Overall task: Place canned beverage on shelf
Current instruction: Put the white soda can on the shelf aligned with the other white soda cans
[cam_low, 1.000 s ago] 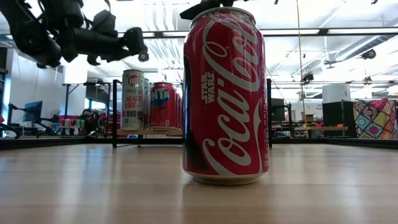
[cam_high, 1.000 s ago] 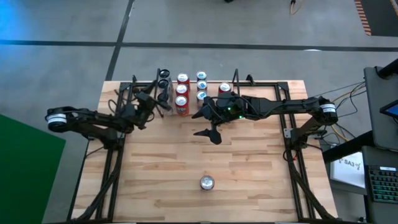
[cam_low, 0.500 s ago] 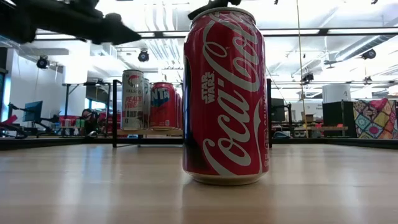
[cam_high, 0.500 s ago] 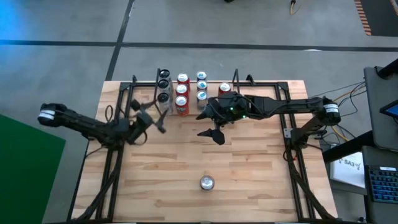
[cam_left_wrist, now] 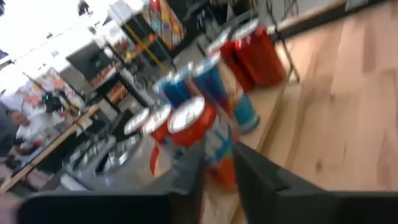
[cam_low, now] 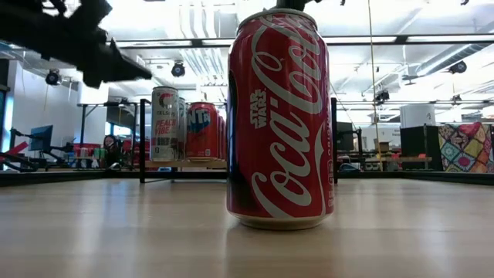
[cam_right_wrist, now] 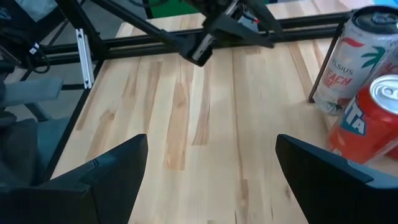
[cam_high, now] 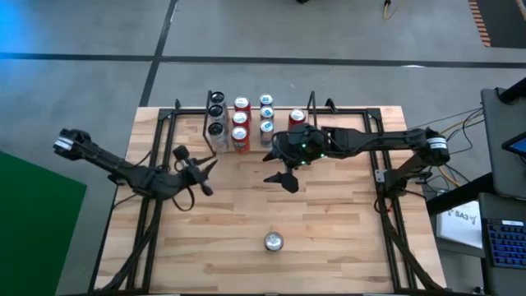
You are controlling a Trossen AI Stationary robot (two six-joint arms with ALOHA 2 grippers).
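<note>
Red cola can [cam_high: 273,241] standing upright and alone near the front edge of the wooden table [cam_high: 345,247], long axis vertical, silver lid up; filling the middle of the low view [cam_low: 279,120]. Well apart from it, at the back edge, the shelf [cam_high: 246,123], a narrow black-rod rack already lined with red, blue and silver cans [cam_high: 240,123]. Between shelf and can, hovering above the table: right gripper [cam_high: 283,178], fingers spread wide, holding nothing, pointing across the table toward the left arm's side with the lone can off to its side, toward the front edge. Left gripper [cam_high: 204,174] off to the other side, just in front of the shelf's near corner, fingers drawn close together with nothing seen between them; from it the can lies forward and off toward the right arm's side. Judged nearer and better lined up: right gripper, needing a reach forward and down, jaws straddling the can's upright sides. Can not yet touched; placing on the shelf still ahead.
</note>
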